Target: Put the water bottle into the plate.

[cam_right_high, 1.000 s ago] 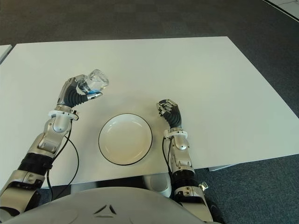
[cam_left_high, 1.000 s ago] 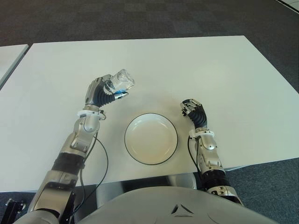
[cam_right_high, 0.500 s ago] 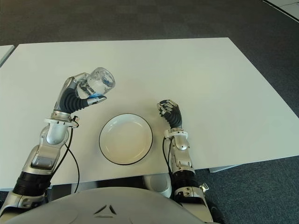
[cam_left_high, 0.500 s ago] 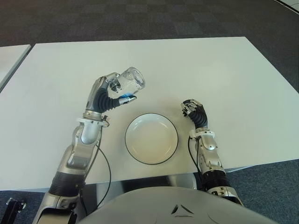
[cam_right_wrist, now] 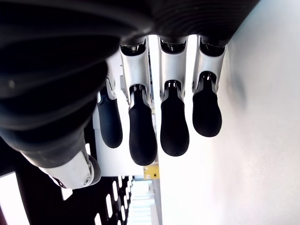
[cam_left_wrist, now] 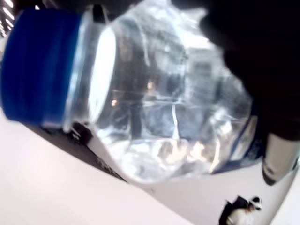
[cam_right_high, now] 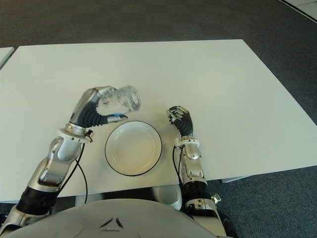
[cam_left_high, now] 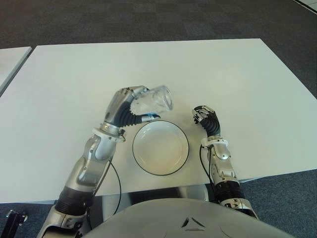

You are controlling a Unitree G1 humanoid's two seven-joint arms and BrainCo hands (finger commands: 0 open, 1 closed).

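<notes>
Wrist view alone shows the blue cap [cam_left_wrist: 40,65] of the water bottle [cam_left_high: 153,100] that the left robot hand [cam_left_high: 128,107] grips.

You have a large white table [cam_left_high: 223,74] filling most of the view, its top plain and matte, with its far edge running straight across and its right edge slanting toward the near right corner. To the far left, a second white table [cam_left_high: 11,59] shows only a corner, set apart from the main one by a narrow gap. Beyond and to the right of both, you see dark grey carpet [cam_left_high: 148,20] in a faint checked pattern, and it shows again at the near right [cam_left_high: 287,198].
</notes>
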